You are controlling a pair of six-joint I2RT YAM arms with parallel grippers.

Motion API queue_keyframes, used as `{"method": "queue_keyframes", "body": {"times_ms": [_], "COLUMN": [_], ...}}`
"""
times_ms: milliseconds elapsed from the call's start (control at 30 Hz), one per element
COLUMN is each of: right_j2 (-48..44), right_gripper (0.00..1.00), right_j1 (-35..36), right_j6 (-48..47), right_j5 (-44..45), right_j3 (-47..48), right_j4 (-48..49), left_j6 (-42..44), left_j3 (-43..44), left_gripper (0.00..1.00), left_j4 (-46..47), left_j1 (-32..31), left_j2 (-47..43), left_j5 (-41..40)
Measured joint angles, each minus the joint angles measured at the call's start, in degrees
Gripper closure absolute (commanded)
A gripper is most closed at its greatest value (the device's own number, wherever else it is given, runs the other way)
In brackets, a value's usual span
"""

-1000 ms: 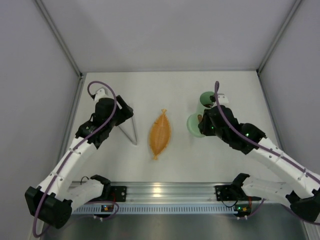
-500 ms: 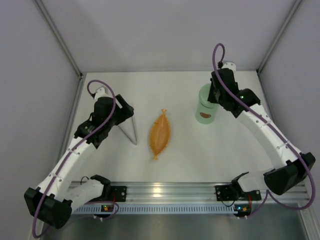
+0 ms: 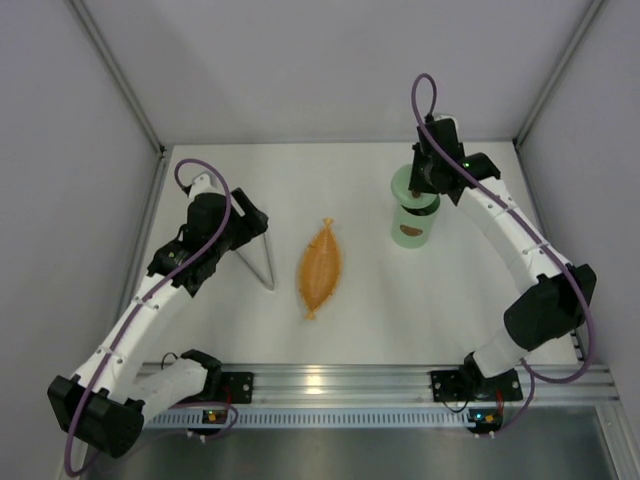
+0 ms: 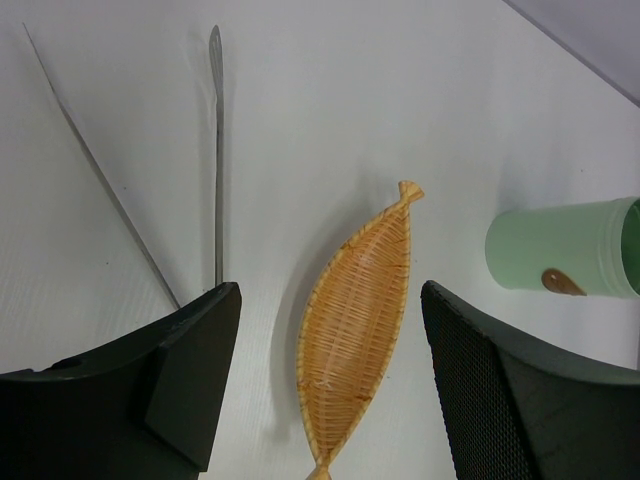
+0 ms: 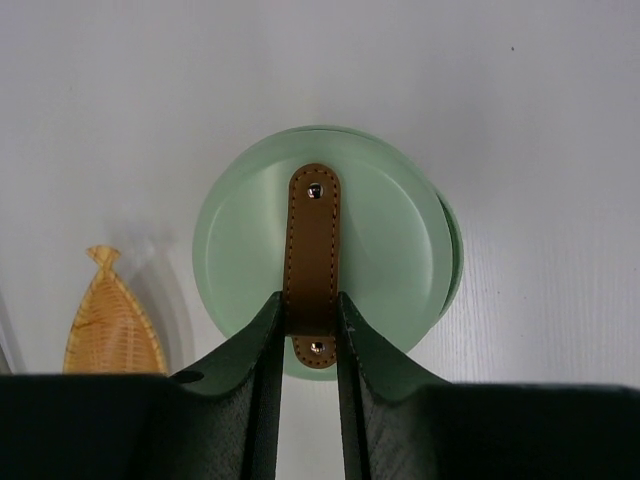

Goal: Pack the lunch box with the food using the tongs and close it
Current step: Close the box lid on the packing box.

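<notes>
Tongs (image 3: 266,270): long axis far–near, apex toward worktop's near edge | left tool (image 4: 328,300): wide open, holding nothing | right tool (image 5: 309,300): pinching lid (image 5: 385,240) strap (image 5: 313,235) atop upright box (image 3: 409,228)

— What do we see change on the right?

— A second ago the right arm (image 3: 520,250) is folded over the surface, hiding most of the lunch box (image 3: 409,228), with a round green shape at its near side. Now the arm is stretched long, its elbow swung in away from the right wall.

— And the right pincer (image 3: 426,188)?

— It has moved over the top of the lunch box, clamped on the strap (image 5: 313,235) of the lid (image 5: 245,240).

— And the box itself?

— We now see it upright in the open, its brown mark showing, the lid sitting slightly off-centre on it.
</notes>
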Motion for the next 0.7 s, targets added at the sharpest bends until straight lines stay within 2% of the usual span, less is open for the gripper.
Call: {"method": "queue_keyframes", "body": {"times_ms": [233, 700], "right_j2": [2.3, 4.5], "right_gripper": [1.0, 1.0], "right_j1": [-2.7, -3.4], "right_j6": [0.0, -0.6], "right_j5": [-1.2, -2.8], "right_j3": [0.1, -1.2], "right_j4": [0.1, 0.6], "left_j6": [0.0, 0.0], "left_j3": [0.0, 0.0], "left_gripper": [0.22, 0.22], "left_j4": [-0.1, -0.4], "left_j1": [0.0, 0.0], "left_j2": [0.0, 0.0], "left_j5": [0.6, 0.8]}}
